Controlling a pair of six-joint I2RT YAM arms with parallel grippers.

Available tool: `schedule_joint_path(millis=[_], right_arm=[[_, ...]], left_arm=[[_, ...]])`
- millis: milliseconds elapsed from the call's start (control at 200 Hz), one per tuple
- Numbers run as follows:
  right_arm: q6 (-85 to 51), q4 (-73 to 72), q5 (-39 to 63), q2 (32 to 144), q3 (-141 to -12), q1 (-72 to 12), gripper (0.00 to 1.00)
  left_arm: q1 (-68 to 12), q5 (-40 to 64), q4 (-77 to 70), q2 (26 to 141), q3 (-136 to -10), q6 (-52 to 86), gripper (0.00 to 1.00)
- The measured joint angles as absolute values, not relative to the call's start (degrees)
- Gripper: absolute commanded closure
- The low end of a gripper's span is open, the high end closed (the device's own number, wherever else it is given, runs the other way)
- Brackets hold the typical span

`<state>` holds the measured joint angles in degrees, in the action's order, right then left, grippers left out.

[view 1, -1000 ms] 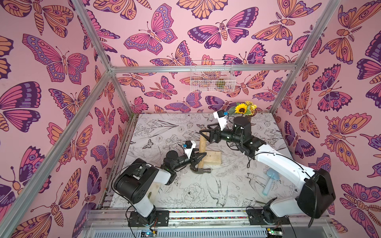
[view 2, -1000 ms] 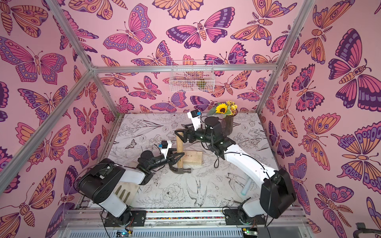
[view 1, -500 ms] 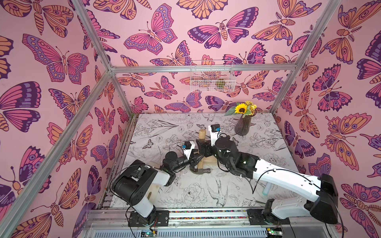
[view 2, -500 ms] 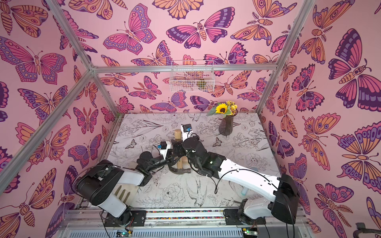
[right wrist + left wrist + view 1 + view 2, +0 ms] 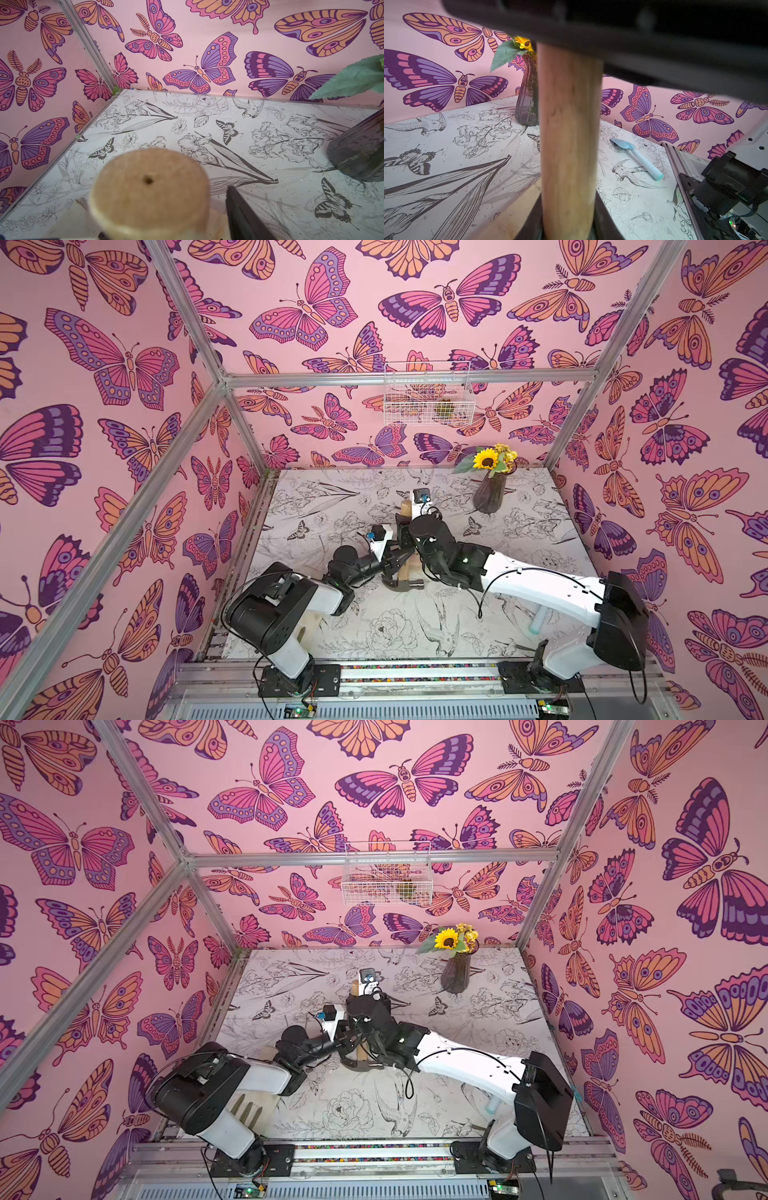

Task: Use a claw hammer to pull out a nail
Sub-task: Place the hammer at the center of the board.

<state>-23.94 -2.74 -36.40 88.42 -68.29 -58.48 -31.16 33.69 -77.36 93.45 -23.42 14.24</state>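
The claw hammer is held upright mid-table, its grey head (image 5: 401, 585) (image 5: 359, 1065) down in front of a pale wood block (image 5: 410, 570) (image 5: 508, 214). Its wooden handle (image 5: 569, 135) rises to a round butt end (image 5: 149, 187) (image 5: 405, 506). My left gripper (image 5: 392, 562) (image 5: 343, 1040) (image 5: 568, 228) is shut on the handle just above the head. My right gripper (image 5: 406, 536) (image 5: 357, 1019) (image 5: 166, 232) straddles the handle higher up. Its one visible finger (image 5: 243, 216) stands slightly off the wood, so it is open. The nail is hidden.
A purple vase with a sunflower (image 5: 490, 493) (image 5: 527, 99) stands at the back right. A pale blue trowel (image 5: 637, 158) lies at the front right, partly under my right arm. A wire basket (image 5: 426, 393) hangs on the back wall. A wooden rack (image 5: 249, 1108) sits beneath my left arm.
My right arm swung from near the vase down over the hammer, and its jaws narrowed around the handle. The left gripper and hammer stayed put.
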Motion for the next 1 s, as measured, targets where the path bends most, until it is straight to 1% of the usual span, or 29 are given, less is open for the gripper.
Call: schedule_joint_path(millis=[60,100,165,235,285,330,381,446,566,711,866,906,1001], right_arm=[[-23.7,-4.1,-36.4,89.0,-68.3,-58.7,0.73],[-23.1,-4.4,-36.6,89.1,-68.2,-58.8,0.79],[-23.1,-5.1,-36.2,89.1,-68.0,-58.7,0.87],[-22.5,-5.9,-35.8,89.1,-67.7,-58.8,0.96],[-22.3,-6.8,-35.4,89.0,-67.3,-58.8,1.0],[-22.2,-7.4,-35.4,88.8,-66.8,-58.7,1.0],[-21.8,-7.9,-35.5,88.3,-66.1,-58.6,1.0],[-20.6,-7.9,-35.5,87.2,-65.1,-58.5,1.0],[-18.6,-6.1,-35.0,84.6,-63.4,-58.2,1.0],[-17.4,-2.2,-29.4,79.7,-60.8,-55.2,1.0],[-16.1,4.1,-21.3,72.3,-57.4,-48.2,1.0],[-15.8,5.5,-19.1,70.5,-56.5,-45.6,1.0],[-15.7,8.2,-12.6,67.1,-54.7,-37.8,1.0]], left_arm=[[-31.2,33.5,-77.3,93.4,-23.4,14.4,1.0],[-31.2,33.4,-77.4,93.4,-23.3,14.5,0.96],[-31.2,33.2,-77.2,92.9,-23.0,14.6,0.84],[-31.2,32.6,-76.8,92.2,-22.5,14.6,0.65],[-31.2,32.1,-76.6,91.5,-22.0,14.5,0.54],[-31.2,31.5,-76.7,90.5,-21.1,14.3,0.48],[-31.1,30.7,-76.7,89.0,-20.3,14.6,0.44],[-31.0,29.9,-76.9,86.8,-19.0,14.9,0.41],[-30.1,29.1,-76.3,82.1,-16.1,16.3,0.39],[-28.3,28.4,-73.1,76.1,-14.5,18.2,0.39],[-26.9,25.8,-61.5,64.4,-14.7,18.8,0.37],[-26.7,24.6,-58.7,61.3,-14.7,19.0,0.35],[-25.5,22.4,-51.5,55.7,-15.0,20.3,0.35]])
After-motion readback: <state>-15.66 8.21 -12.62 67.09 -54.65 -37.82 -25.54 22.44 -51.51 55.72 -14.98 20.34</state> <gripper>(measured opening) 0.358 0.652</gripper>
